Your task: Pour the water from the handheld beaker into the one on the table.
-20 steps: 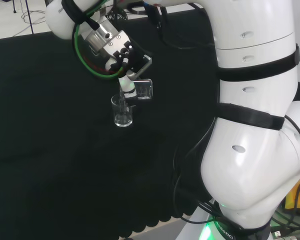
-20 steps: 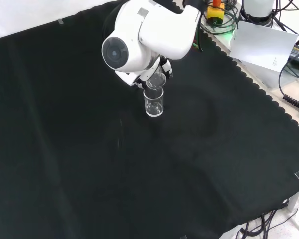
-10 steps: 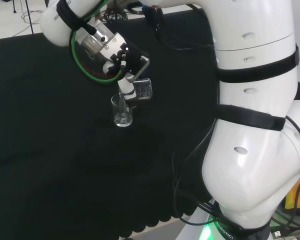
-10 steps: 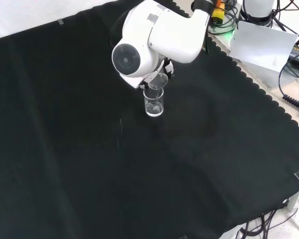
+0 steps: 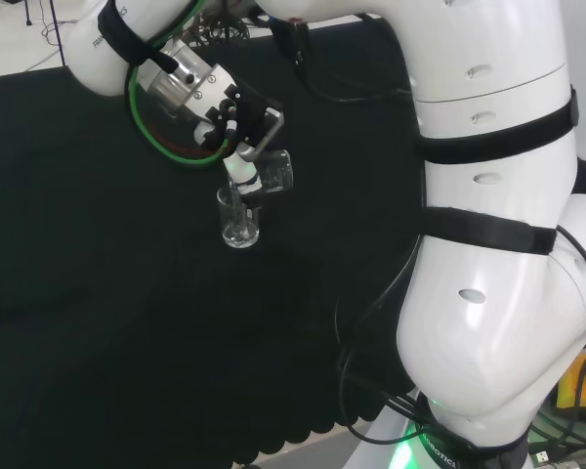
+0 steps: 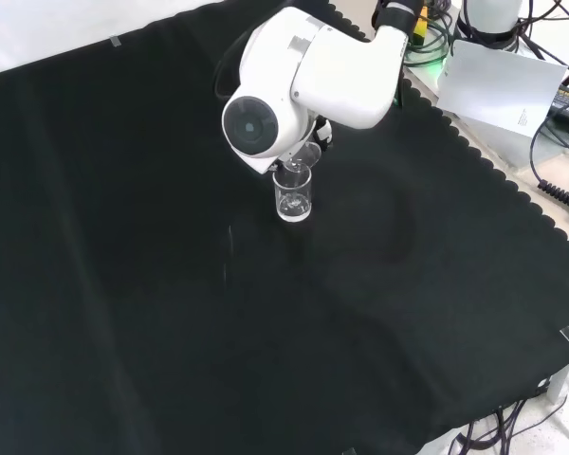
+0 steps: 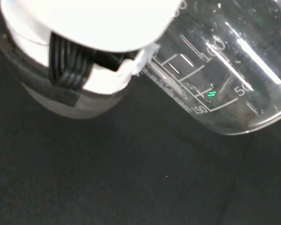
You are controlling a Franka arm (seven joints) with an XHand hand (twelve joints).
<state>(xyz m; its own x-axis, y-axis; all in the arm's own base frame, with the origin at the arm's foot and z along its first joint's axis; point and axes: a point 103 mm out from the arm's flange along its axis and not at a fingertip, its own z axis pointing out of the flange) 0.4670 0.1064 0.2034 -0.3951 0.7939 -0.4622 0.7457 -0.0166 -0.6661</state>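
- The robot hand (image 5: 236, 127) hangs above the black cloth, its fingers curled round a clear handheld beaker (image 5: 276, 172); in the head view a white fingertip presses on the glass wall from the left.
- The handheld beaker is tipped well over, almost on its side, with its mouth pointing down toward the second vessel; in the wrist view (image 7: 225, 75) its wall with printed measuring lines lies close to the camera, and a white and black part of the robot hand (image 7: 89, 42) rests against it.
- In the wrist view I cannot tell how much water is left inside the tilted glass.
- Just below its lip stands the beaker on the table (image 5: 239, 217), upright on the cloth; in the front view (image 6: 293, 194) it sits directly under the tilted one, the two rims very near each other, whether touching I cannot tell.
- A little clear liquid glints at the bottom of the standing beaker in both the head and front views.
- In the front view a big white arm link with a round grey cap (image 6: 251, 128) stands before the robot hand and covers most of it.
- The worktop (image 6: 123, 313) is covered with black cloth with a scalloped edge, bare around the two beakers.
- At the front view's upper right, beyond the cloth edge, lie a white sheet (image 6: 503, 81) and cables (image 6: 559, 194).
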